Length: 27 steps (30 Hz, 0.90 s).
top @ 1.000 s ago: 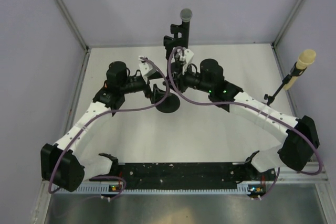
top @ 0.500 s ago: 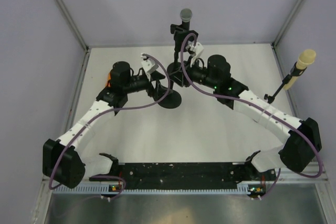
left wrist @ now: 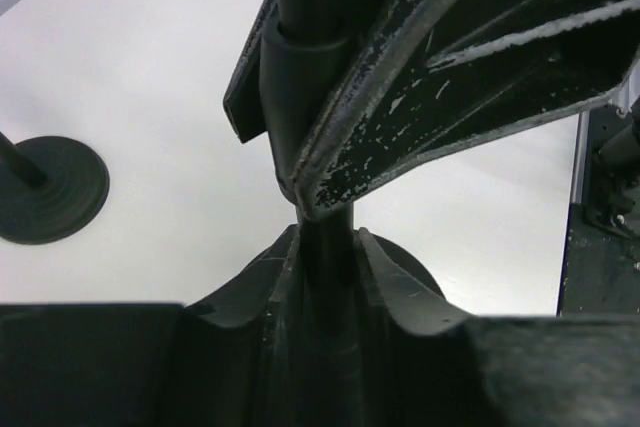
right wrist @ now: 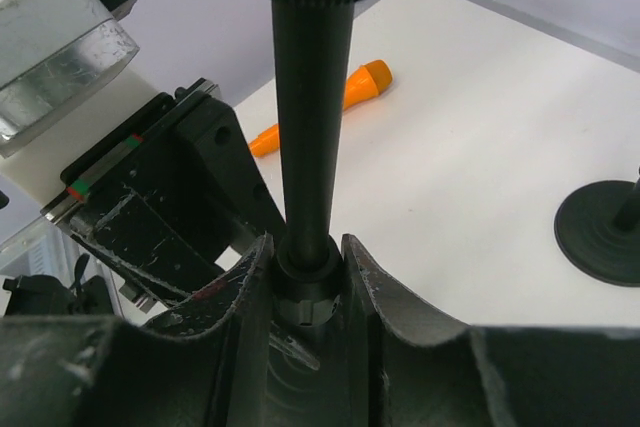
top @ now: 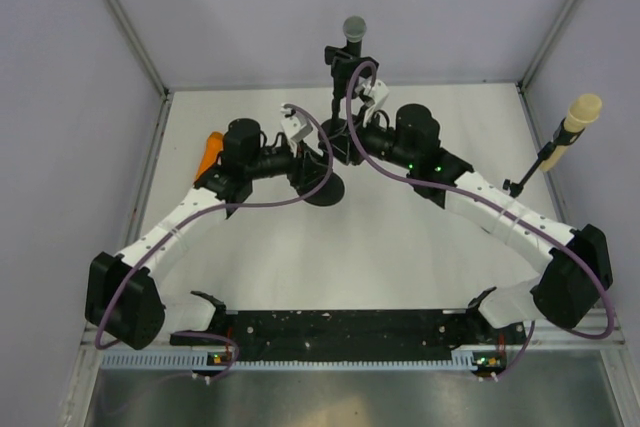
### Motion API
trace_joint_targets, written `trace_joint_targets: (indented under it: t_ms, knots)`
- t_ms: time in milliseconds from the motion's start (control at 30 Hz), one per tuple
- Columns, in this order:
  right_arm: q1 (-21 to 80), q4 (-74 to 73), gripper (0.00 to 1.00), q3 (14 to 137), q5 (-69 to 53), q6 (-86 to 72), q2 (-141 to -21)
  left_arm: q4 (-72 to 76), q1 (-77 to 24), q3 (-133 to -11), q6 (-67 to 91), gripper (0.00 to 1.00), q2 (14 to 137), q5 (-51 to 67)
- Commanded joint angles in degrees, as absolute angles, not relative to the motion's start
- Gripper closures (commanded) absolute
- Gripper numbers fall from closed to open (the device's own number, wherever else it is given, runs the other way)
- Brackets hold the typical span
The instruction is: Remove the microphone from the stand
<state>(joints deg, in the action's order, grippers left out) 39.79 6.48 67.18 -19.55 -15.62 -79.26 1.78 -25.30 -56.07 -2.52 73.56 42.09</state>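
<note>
Black microphone [top: 353,35], grey head, upright in black stand [top: 334,97]

Pretty cramped right at the empty stand [top: 334,97] in front of the grey-headed mic: the left gripper [top: 318,169] and right gripper [top: 343,147] clamp its pole from either side. Orange mic [top: 209,153] lies left of it, another stand [top: 535,167] far right. The table [top: 400,267] in front of it is open.

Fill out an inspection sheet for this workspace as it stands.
Surface: white table, no spills seen.
Job's things: no microphone atop the stand pole.
Clutter: orange object lying far left; another stand with beige microphone at right.
Grippers: left gripper fingers closed on the stand pole low down; right gripper closed on it higher up.
Cables: purple cables looping loosely off both wrists.
Surroundings: plain walls; nothing else seen.
</note>
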Motion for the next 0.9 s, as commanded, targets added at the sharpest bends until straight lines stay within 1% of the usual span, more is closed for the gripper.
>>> trace_joint_targets:
  t_ms: [0,67,100,233,367,433,633,733,767,867]
  knots:
    - [39.8,14.1,1.00,68.9,-20.7,-16.5,-76.9,5.1,-25.6,-57.5,-1.1,0.80,73.6,42.5]
    - [39.8,14.3,1.00,68.6,-20.6,-16.2,-77.0,5.7,-25.5,-57.5,-0.3,0.96,73.7,43.8]
    - [39.8,14.5,1.00,68.4,-20.6,-15.8,-77.0,6.1,-25.5,-57.4,-0.3,1.00,73.4,44.4]
    - [39.6,15.8,1.00,67.2,-21.2,-14.7,-76.7,7.5,-25.5,-57.2,3.3,1.00,73.3,48.0]
    - [38.2,19.3,1.00,64.9,-24.4,-13.5,-75.8,10.7,-25.3,-56.2,5.6,1.00,72.8,55.0]
    - [36.5,21.8,1.00,63.6,-28.1,-13.7,-75.1,11.9,-25.3,-55.5,6.1,1.00,72.2,59.1]
    - [30.8,30.7,1.00,60.1,-45.1,-14.2,-73.4,15.5,-24.9,-54.4,8.7,1.00,69.6,71.3]
    - [29.5,34.2,1.00,59.2,-51.9,-15.0,-73.5,19.9,-24.7,-53.5,12.7,1.00,68.3,74.3]
    - [29.2,35.2,0.99,58.9,-53.4,-15.3,-73.6,22.3,-24.8,-53.1,14.6,1.00,67.9,75.2]
    - [28.7,36.7,0.87,58.5,-55.7,-15.9,-73.8,31.5,-24.8,-50.9,21.4,1.00,67.0,76.6]
